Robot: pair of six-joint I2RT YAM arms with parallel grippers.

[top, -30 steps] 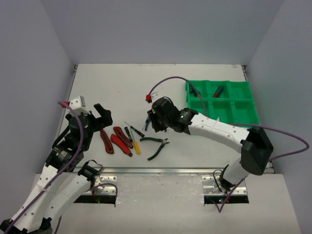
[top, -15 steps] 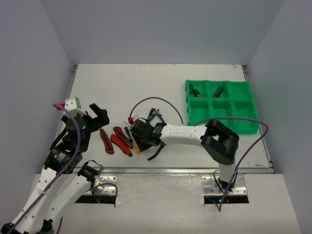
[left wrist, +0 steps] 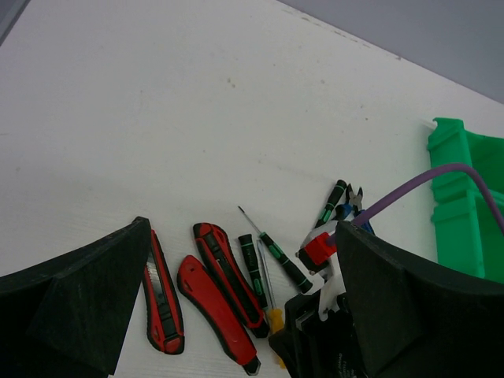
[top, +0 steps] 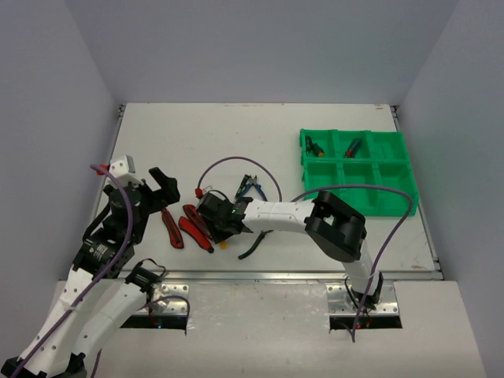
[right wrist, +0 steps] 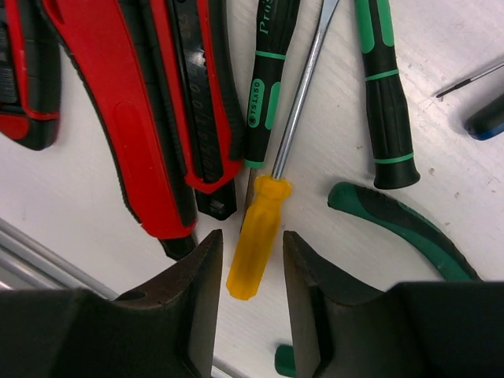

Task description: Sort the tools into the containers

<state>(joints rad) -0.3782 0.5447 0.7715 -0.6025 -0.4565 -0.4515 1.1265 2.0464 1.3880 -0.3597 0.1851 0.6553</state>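
Observation:
A yellow-handled screwdriver (right wrist: 258,236) lies flat on the table. My right gripper (right wrist: 250,239) is open and low over it, one finger on each side of the handle with a small gap on both sides. Beside it lie red-handled cutters (right wrist: 134,118), two black-and-green screwdrivers (right wrist: 268,87) and green-handled pliers (right wrist: 402,228). From above, the right gripper (top: 220,228) sits in the tool cluster, and blue-handled pliers (top: 250,187) lie just behind it. My left gripper (top: 161,189) hangs open and empty over the red cutters (left wrist: 220,303). The green tray (top: 358,169) holds two small tools in its far row.
The right arm's purple cable (top: 236,161) loops over the table behind the tools. A metal rail (top: 260,276) runs along the near table edge. The tray's wall (left wrist: 465,205) shows at the right of the left wrist view.
My right gripper has swung left from the table's middle and dropped onto the tool cluster, now straddling the yellow screwdriver. The left gripper has barely shifted.

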